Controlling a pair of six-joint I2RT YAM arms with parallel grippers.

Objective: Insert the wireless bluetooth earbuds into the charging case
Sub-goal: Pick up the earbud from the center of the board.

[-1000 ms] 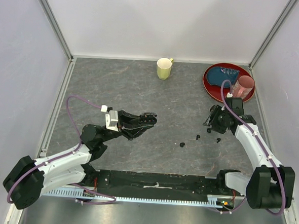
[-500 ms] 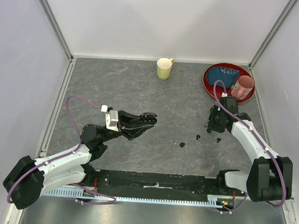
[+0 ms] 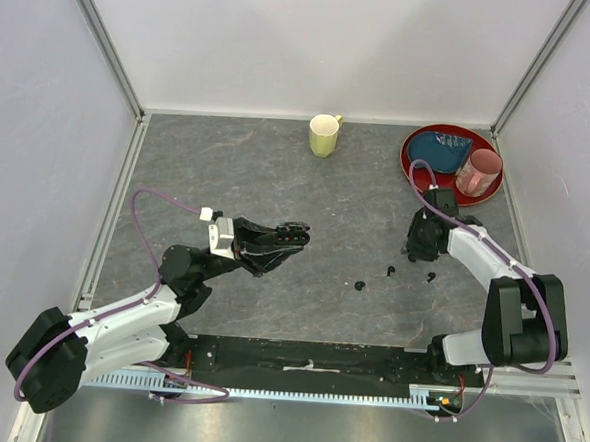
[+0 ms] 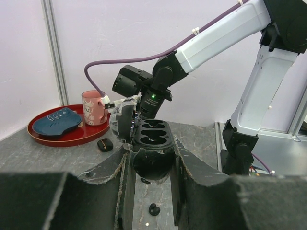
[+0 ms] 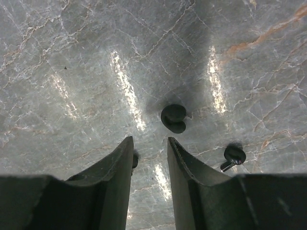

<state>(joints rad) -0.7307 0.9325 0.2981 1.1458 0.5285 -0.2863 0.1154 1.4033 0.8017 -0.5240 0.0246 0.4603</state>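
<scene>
Where white walls [image 3: 316,42] box a grey marbled table [image 3: 228,167], left gripper [image 3: 297,231] clamps charging case [image 4: 152,138]; right gripper [image 5: 149,142] parted.

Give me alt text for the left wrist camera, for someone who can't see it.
The left pincer grips the open charging case, its two empty wells showing. Behind it the right arm reaches down toward the grey table, and a small black earbud lies on the table beneath the case.

Bright, even light from above, white glare streaks on the table [image 5: 57,38] ahead of the right fingers [image 5: 112,182], soft dark shadow past the earbud [image 5: 173,117], near fingers blurry
</scene>
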